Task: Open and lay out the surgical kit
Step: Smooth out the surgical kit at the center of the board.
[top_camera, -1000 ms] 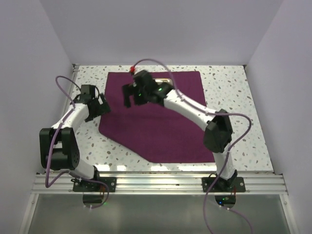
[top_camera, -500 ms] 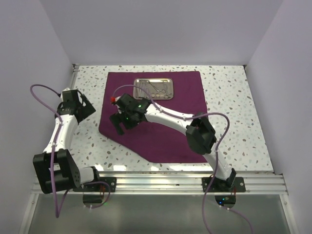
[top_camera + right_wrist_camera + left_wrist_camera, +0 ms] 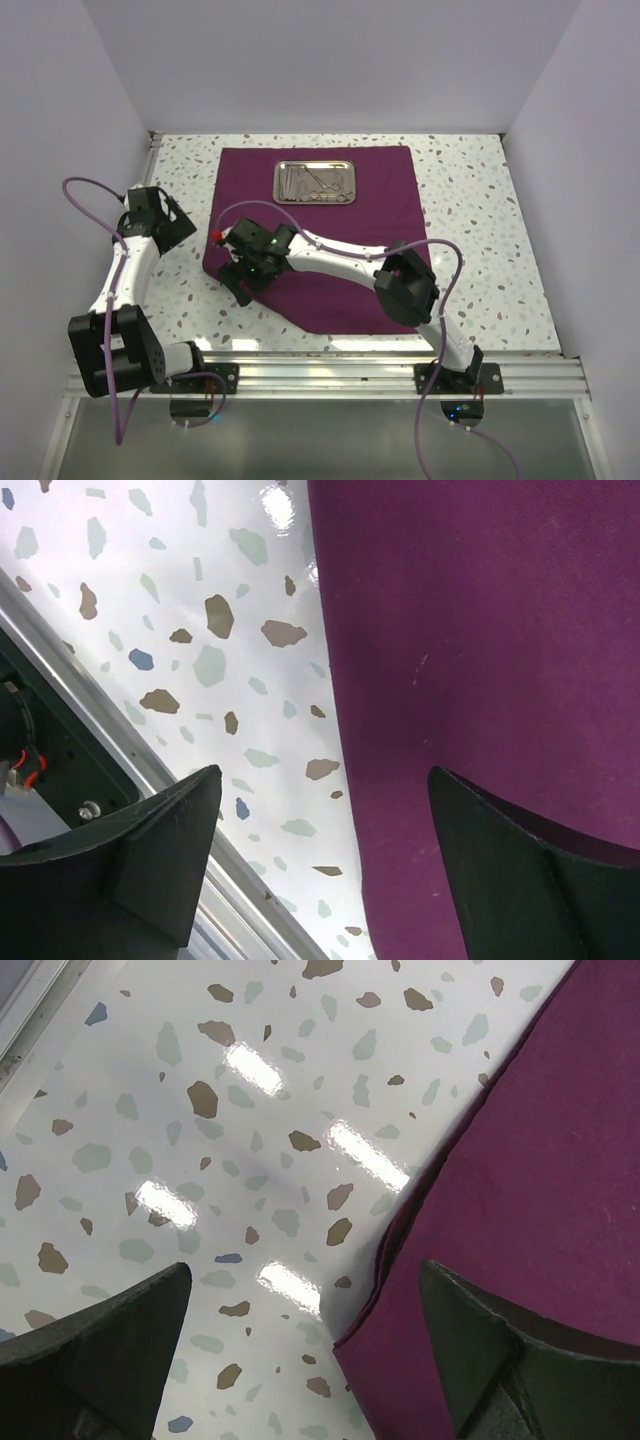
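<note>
We're on flattening the cloth [image 3: 330, 240]. Right fingers [image 3: 160, 850] are apart and empty, straddling its near-left edge, which looks folded. Left fingers [image 3: 100, 1350] are apart and empty, cloth edge between them. The tray [image 3: 279, 183] of instruments [image 3: 318, 182] is well beyond both. Next, probably: pinch the fold, drag it out over the tabletop [image 3: 470, 200].

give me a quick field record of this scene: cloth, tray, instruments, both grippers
cloth: maroon, spread on the table, left edge looks doubled
tray: steel, on the far part of the cloth
instruments: thin, silver, inside the tray
left gripper: open, one finger over the table, one over the cloth's left edge, holding nothing
right gripper: open, straddling the cloth's near-left edge, holding nothing
left to do: instruments not yet laid out
</note>
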{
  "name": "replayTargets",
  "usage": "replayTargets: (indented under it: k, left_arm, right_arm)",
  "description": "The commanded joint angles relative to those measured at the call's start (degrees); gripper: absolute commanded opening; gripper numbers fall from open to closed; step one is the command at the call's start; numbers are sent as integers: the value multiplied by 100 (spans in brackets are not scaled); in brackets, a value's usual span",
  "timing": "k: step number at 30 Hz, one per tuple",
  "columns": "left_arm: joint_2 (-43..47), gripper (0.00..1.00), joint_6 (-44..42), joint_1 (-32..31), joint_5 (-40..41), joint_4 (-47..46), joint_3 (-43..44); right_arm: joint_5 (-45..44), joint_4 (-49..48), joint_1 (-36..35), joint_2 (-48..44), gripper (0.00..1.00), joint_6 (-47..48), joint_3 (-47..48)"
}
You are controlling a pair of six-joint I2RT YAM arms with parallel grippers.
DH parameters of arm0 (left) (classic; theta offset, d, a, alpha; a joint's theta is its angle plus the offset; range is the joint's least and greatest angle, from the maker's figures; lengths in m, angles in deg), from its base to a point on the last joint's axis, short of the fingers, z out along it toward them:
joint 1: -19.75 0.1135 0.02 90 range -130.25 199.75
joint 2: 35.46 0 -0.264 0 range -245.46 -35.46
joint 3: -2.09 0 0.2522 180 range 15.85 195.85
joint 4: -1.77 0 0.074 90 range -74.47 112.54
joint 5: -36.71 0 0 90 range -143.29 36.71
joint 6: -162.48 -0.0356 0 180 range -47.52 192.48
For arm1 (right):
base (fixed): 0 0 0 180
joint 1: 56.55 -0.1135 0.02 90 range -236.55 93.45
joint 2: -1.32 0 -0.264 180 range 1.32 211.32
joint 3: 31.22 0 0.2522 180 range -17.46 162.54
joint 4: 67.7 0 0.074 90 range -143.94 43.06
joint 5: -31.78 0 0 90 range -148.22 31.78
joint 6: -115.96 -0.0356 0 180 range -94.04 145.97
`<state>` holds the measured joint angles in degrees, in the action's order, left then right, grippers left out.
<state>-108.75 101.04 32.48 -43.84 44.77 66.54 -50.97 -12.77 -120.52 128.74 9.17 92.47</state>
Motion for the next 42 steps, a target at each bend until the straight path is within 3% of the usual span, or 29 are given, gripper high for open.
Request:
replayTargets:
  k: [1, 5, 13, 14, 18, 20, 28, 32, 33, 34, 36, 39, 42]
  left_arm:
    - [35, 99, 141, 45, -84, -146, -42]
    - [35, 99, 133, 45, -154, -120, -7]
    - [35, 98, 89, 54, -216, -67, 72]
    - [44, 98, 80, 45, -233, -76, 72]
    - [35, 97, 62, 45, -260, -102, 11]
    - [26, 97, 45, 45, -260, -120, 10]
    - [-114, 96, -17, 19, -348, -67, 256]
    - [-264, 96, -87, -191, -269, -58, 625]
    - [-316, 96, -96, -297, -269, -49, 686]
    - [-430, 96, -96, -367, -269, -49, 757]
    - [-580, 96, -96, -560, -277, -14, 985]
    - [-852, 95, -87, -789, -207, 144, 1249]
    - [-941, 96, -52, -895, -163, 92, 1259]
  right_arm:
    - [-29, -48, 7, 90, 85, 71, -7]
    - [-373, 49, 7, 362, 65, 71, 212]
    - [-399, 102, -2, 688, 58, -17, 362]
    - [-452, 119, -19, 706, 47, -17, 380]
    - [-715, 251, -55, 697, 20, 19, 494]
    - [-943, 330, -46, 592, 1, 71, 573]
    - [-1515, 691, 357, 21, 0, 159, 1337]
    - [-1612, 867, 1531, -120, 0, -104, 1839]
    - [-1604, 910, 1788, -103, 8, -200, 1874]
    - [-1621, 963, 2035, 10, 49, -340, 1918]
    - [-1901, 1391, 2580, 239, 98, -412, 2302]
    - [-2253, 1946, 2889, 670, 98, -316, 2971]
    - [-2141, 1642, 2890, 329, 98, -157, 2633]
